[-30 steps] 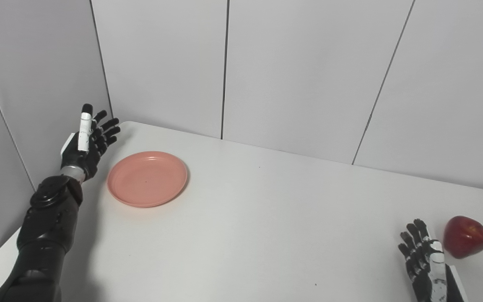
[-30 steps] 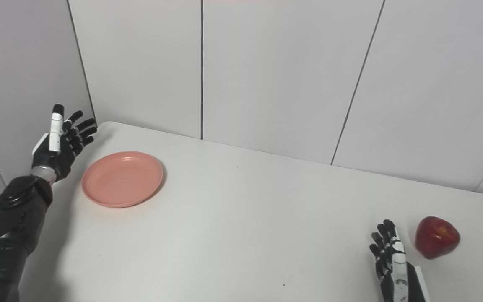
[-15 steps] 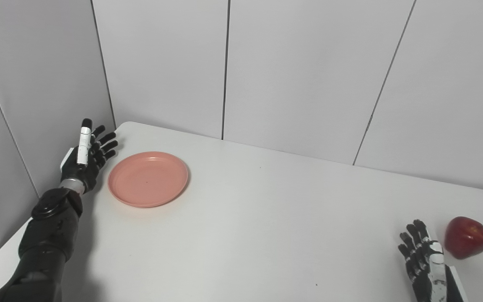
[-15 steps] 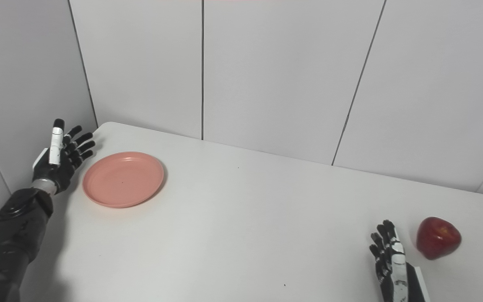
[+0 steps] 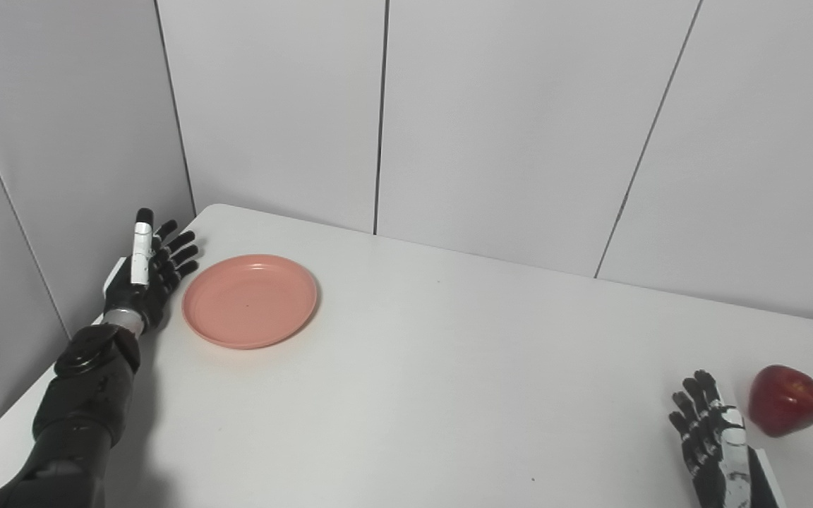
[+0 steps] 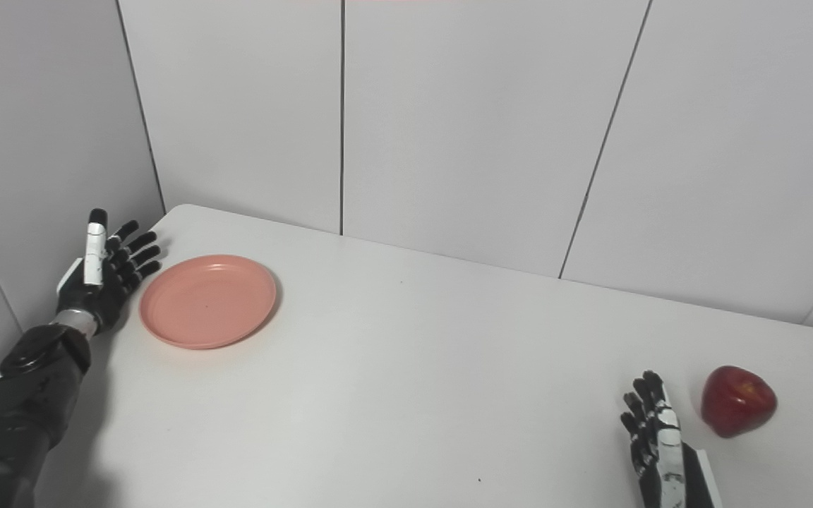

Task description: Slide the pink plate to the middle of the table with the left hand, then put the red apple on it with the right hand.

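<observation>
At the far left corner of the white table [image 5: 406, 395] I have my left hand [image 5: 144, 271] raised on its edge, fingers spread and pointing away from me, holding nothing. It sits just beside the left rim of the pink plate [image 5: 250, 301], with a thin strip of tabletop showing between them, so I read them as apart and not touching. The plate lies flat and right way up, well left of the table's middle and toward the far side.

Down at the near right I can see my right hand [image 5: 713, 444] coming in from the bottom edge, fingers up and loosely parted, gripping nothing. The red apple [image 5: 786, 399] stands on the table just to the right of that hand, a little farther from me, with a clear gap between apple and fingers. Apple and plate are well apart, at opposite ends of the table, with bare tabletop between them. Behind the table I see pale grey wall panels [image 6: 463, 120] with dark seams.
</observation>
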Controlling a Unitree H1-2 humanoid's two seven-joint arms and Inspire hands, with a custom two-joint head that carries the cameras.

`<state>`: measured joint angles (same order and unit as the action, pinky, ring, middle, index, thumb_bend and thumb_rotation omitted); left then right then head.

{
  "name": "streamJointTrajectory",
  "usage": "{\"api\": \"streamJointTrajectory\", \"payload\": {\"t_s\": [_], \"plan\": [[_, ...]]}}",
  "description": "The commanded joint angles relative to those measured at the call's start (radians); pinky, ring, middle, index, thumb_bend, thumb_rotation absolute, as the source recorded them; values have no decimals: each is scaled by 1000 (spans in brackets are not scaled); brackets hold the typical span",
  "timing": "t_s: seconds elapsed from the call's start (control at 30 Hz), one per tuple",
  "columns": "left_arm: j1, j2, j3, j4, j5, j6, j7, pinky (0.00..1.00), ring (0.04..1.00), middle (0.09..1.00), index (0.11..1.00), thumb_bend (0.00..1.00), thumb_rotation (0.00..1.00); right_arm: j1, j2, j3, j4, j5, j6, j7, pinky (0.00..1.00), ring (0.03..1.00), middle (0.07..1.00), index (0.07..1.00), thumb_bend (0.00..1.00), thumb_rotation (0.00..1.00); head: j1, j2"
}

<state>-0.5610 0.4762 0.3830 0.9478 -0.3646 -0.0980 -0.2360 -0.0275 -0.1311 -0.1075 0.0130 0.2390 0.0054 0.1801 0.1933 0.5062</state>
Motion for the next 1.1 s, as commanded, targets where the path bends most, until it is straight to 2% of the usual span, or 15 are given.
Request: {"api": "streamJointTrajectory", "payload": {"t_s": [0.0, 0.27, 0.57, 0.63, 1.07], "plan": [[-51, 31, 2, 8, -9, -30, -20, 875, 867, 862, 918, 977, 921, 29, 18, 10, 26, 7, -2, 2, 1000, 976, 983, 975, 850, 1000, 1, 1], [-57, 32, -5, 57, -5, -65, -46, 866, 857, 848, 912, 982, 902, 32, 19, 11, 14, 6, 9, -1, 1000, 975, 981, 976, 855, 1000, -6, 10], [-63, 25, -6, 42, -19, -13, -59, 848, 842, 826, 894, 968, 900, 33, 24, 13, 4, 3, 16, -8, 1000, 968, 976, 972, 848, 1000, -10, 15], [-67, 28, -12, 56, -14, -17, -66, 840, 839, 826, 895, 969, 900, 34, 24, 13, 4, 5, 15, -8, 1000, 968, 976, 970, 845, 1000, -11, 16], [-7, -32, -43, -136, 0, 101, -7, 835, 827, 807, 870, 961, 894, 37, 26, 18, -6, 0, 17, -12, 1000, 968, 973, 966, 848, 1000, -15, 23]]}}
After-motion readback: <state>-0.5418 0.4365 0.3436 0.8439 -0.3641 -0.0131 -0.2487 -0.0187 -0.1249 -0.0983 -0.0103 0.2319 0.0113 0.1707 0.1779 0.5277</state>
